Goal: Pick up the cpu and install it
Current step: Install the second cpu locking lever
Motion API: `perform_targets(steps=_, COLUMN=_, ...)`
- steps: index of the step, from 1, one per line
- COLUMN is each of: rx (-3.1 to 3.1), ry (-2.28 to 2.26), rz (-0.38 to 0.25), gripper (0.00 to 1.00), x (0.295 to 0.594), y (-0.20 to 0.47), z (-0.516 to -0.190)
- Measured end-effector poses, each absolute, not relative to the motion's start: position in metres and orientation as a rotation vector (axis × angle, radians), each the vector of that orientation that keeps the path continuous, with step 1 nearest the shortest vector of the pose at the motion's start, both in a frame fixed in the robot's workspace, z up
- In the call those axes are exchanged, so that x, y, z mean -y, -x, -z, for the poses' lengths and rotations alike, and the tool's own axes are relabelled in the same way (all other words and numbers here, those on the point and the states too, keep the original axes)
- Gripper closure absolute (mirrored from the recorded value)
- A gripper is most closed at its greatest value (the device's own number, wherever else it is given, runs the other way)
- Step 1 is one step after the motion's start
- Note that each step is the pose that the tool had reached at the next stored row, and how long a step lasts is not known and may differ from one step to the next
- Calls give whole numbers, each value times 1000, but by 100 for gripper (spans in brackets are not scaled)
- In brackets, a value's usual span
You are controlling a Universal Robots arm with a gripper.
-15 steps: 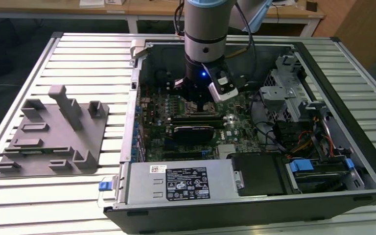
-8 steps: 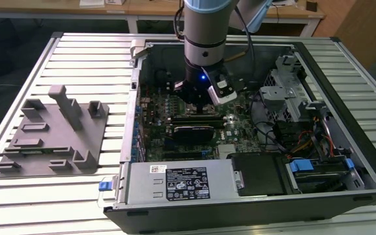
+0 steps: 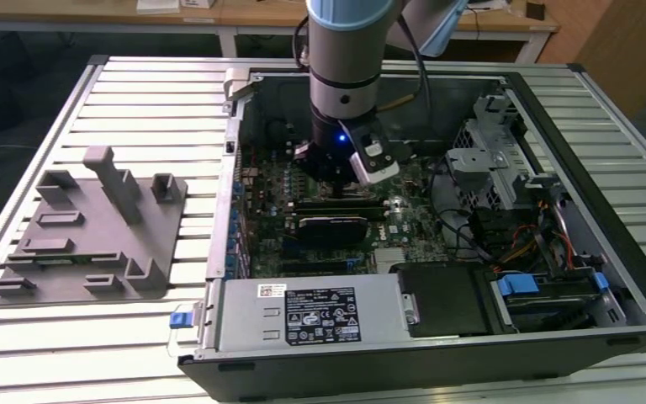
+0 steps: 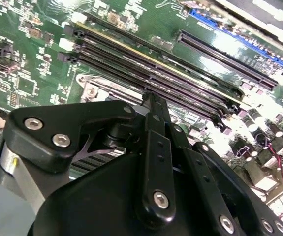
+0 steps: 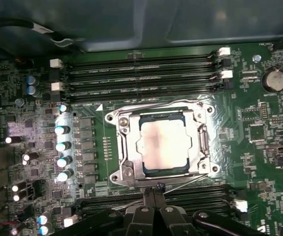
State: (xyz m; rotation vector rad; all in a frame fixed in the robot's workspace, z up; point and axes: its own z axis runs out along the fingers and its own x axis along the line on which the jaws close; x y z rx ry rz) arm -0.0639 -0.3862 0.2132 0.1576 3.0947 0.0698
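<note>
Already the cpu (image 5: 163, 146) lies in the socket (image 5: 121, 147); the gripper (image 5: 153, 192) hangs just beside it, jaws seemingly closed and empty. Good practice: check it sits flat.

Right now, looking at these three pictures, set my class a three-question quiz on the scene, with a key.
1. True or false: the cpu lies in the socket frame.
2. The gripper hovers over: A) the grey fixture; B) the motherboard; C) the power supply.
3. Fill in: the grey fixture sits on the exterior view's ___ of the computer case.

Key: 1 true; 2 B; 3 left.
</note>
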Motion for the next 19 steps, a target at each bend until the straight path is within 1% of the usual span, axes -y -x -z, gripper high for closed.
perform_targets(steps=9, rx=-3095, ry=-157, rz=-109, gripper=89, x=395, y=70, z=-213)
perform_targets(steps=15, rx=-3095, ry=-148, rz=-157, gripper=89, x=400, y=74, z=-211)
perform_targets(steps=19, rx=-3095, ry=-142, rz=-163, gripper=89, x=401, y=75, z=-209)
